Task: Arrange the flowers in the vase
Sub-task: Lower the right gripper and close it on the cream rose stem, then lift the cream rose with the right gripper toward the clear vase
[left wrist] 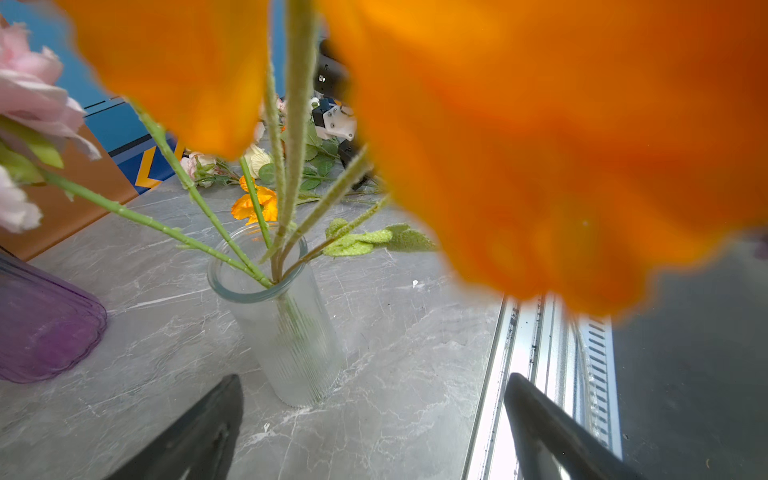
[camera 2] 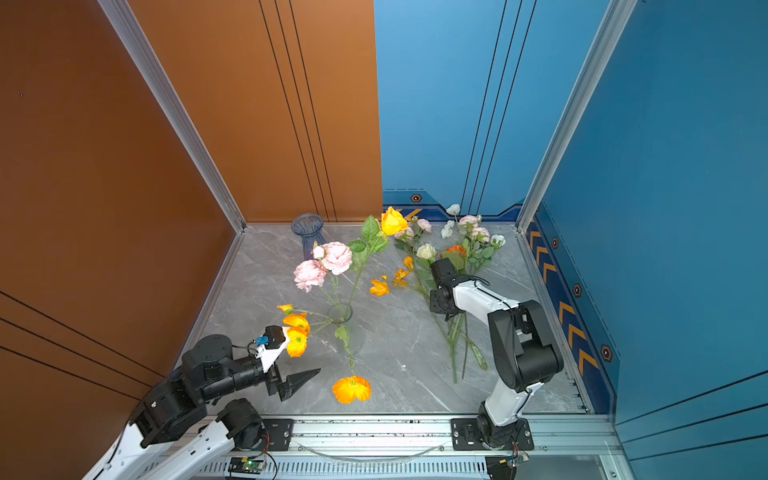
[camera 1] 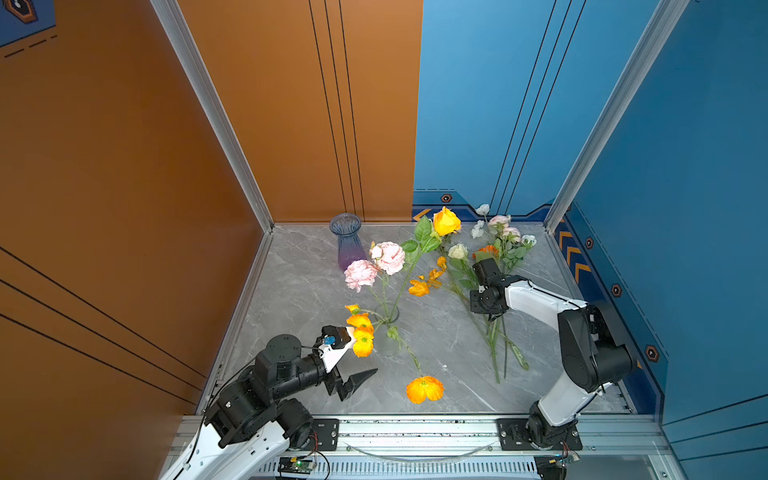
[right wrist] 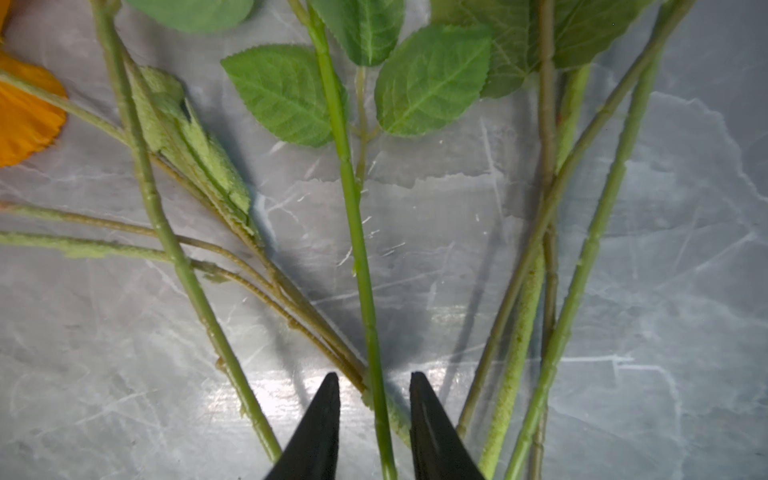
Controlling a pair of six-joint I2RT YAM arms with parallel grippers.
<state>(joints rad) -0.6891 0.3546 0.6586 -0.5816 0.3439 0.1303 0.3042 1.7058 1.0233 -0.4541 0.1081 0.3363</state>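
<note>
We count several flowers [camera 1: 390,257] in clear vase [left wrist: 266,293]; loose bunch [camera 1: 458,251] left on table [camera 1: 440,332] to its right. Right gripper [right wrist: 374,376] straddles one stem [right wrist: 357,249], seemingly not yet clamped. Left gripper [left wrist: 374,378] gapes wide, empty.

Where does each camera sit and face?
Top views: high over the front rail, looking down at the table; left arm and right arm show.
Left wrist: on the left arm, facing the clear vase past the open left gripper; an orange bloom crowds the view.
Right wrist: close above the table, facing loose stems, right gripper astride one green stem.
Shared: top and left wrist views show the clear vase and purple vase.
</note>
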